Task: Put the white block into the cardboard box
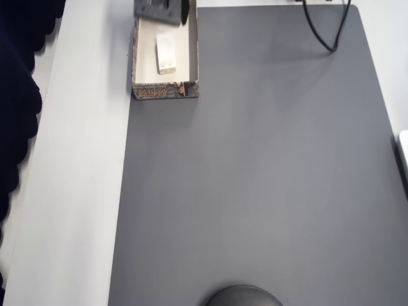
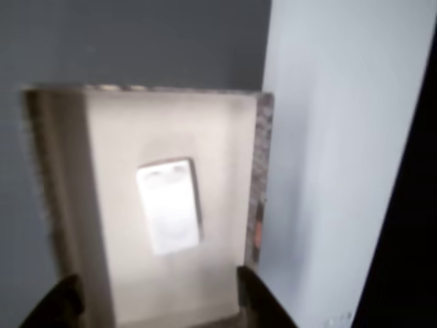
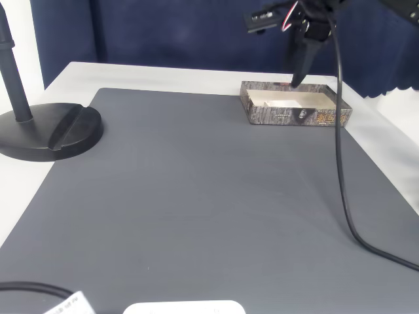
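The white block (image 1: 166,52) lies flat on the cream floor of the cardboard box (image 1: 164,91), apart from my gripper. The box sits at the top left edge of the grey mat in the overhead view. My gripper (image 1: 163,9) hangs over the box's far end. In the wrist view the block (image 2: 168,205) rests in the middle of the box (image 2: 258,171), and my gripper (image 2: 160,307) is open with nothing between its dark fingertips (image 2: 61,301). In the fixed view the gripper (image 3: 298,80) points down just above the back of the box (image 3: 288,116).
A grey mat (image 1: 255,178) covers most of the table, with a white strip (image 1: 76,159) beside the box. A black round stand base (image 3: 49,131) stands at the left. A black cable (image 3: 340,163) hangs from the arm across the mat's right side.
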